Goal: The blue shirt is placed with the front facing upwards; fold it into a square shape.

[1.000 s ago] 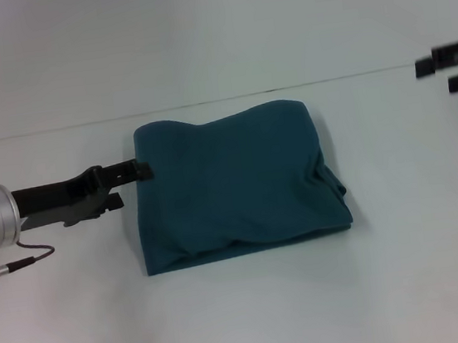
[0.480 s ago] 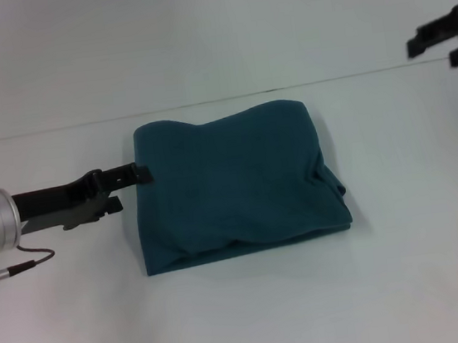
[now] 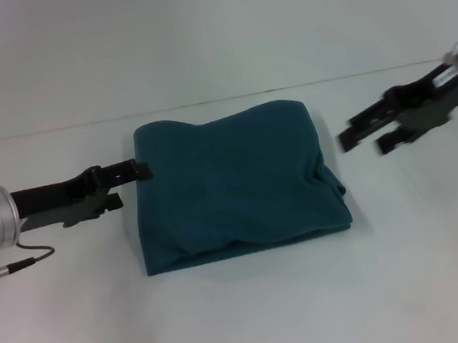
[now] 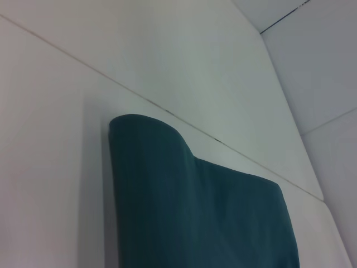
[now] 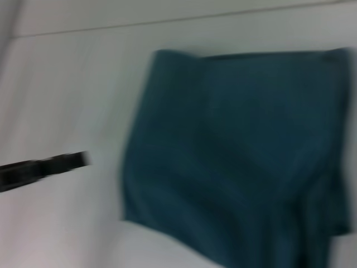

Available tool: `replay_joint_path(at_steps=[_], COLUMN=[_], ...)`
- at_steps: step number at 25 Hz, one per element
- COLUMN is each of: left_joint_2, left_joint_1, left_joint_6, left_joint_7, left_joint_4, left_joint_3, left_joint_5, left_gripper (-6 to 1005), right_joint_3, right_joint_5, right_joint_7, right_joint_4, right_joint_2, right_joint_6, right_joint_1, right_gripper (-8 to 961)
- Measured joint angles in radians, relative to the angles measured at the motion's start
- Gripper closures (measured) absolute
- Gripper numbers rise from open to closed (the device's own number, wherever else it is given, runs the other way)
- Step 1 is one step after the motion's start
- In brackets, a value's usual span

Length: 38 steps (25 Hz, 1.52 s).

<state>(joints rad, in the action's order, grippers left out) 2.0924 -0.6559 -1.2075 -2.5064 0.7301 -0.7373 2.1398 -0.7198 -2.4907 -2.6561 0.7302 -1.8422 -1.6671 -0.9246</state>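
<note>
The blue shirt (image 3: pixel 235 183) lies in the middle of the white table (image 3: pixel 247 320). It is folded up into a thick, nearly square pile. No sleeves stick out, and no collar or letters show on top. So I think most of the folding is done. The shape is not quite neat, though. The far edge is wavy, with a bump at the far left corner, and the right side has some wrinkles and loose layers near the front corner. What may be left is a little tidying of those spots, and then both arms can move away. The left gripper (image 3: pixel 139 171) is low over the table at the left edge of the shirt, near the far left corner. Its tips are at the cloth's edge, and I cannot tell if they touch it or not. Its fingers are apart, though they look like one dark bar from above. The left wrist view shows only the shirt's rounded corner and the table, not the fingers. The right gripper (image 3: pixel 365 138) is on the right side, near the shirt's right edge but not touching it. It reaches in toward the shirt, its two fingers are spread apart, and it holds nothing.
</note>
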Motion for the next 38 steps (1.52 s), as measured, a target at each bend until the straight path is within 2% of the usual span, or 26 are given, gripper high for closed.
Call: replay_joint_path(at_steps=[3, 9, 14, 20, 23, 28, 34, 38], left_joint_2=[0.000, 0.001, 0.001, 0.003, 0.003, 0.003, 0.002, -0.001], left_joint_1=[0.000, 0.002, 0.003, 0.008, 0.009, 0.009, 0.007, 0.000], left_joint_6=[0.003, 0.015, 0.022, 0.028, 0.028, 0.029, 0.029, 0.022], left_joint_7=[0.000, 0.003, 0.004, 0.005, 0.006, 0.006, 0.005, -0.015], left_joint_4=[0.000, 0.000, 0.000, -0.001, -0.002, -0.002, -0.003, -0.006], left_joint_3=[0.001, 0.003, 0.006, 0.016, 0.017, 0.019, 0.023, 0.014], left_joint_5=[-0.001, -0.015, -0.016, -0.016, -0.016, -0.015, -0.013, 0.003], left_gripper=[91, 91, 91, 92, 92, 92, 92, 92], right_joint_3=[-0.003, -0.048, -0.100, -0.160, -0.168, -0.161, -0.155, -0.143], right_joint_5=[0.062, 0.065, 0.063, 0.038, -0.034, -0.093, 0.003, 0.046], right_joint_7=[0.016, 0.024, 0.024, -0.004, -0.043, -0.087, -0.087, -0.085], right_joint_4=[-0.052, -0.129, -0.200, -0.224, -0.199, -0.128, -0.009, 0.032], right_joint_2=[-0.025, -0.110, -0.134, -0.139, -0.137, -0.122, -0.107, -0.084], right_joint_6=[0.035, 0.217, 0.314, 0.351, 0.356, 0.352, 0.280, 0.214], right_joint_1=[-0.006, -0.018, -0.046, -0.052, -0.047, -0.018, 0.033, 0.046], right_gripper=[69, 69, 69, 69, 69, 69, 69, 68])
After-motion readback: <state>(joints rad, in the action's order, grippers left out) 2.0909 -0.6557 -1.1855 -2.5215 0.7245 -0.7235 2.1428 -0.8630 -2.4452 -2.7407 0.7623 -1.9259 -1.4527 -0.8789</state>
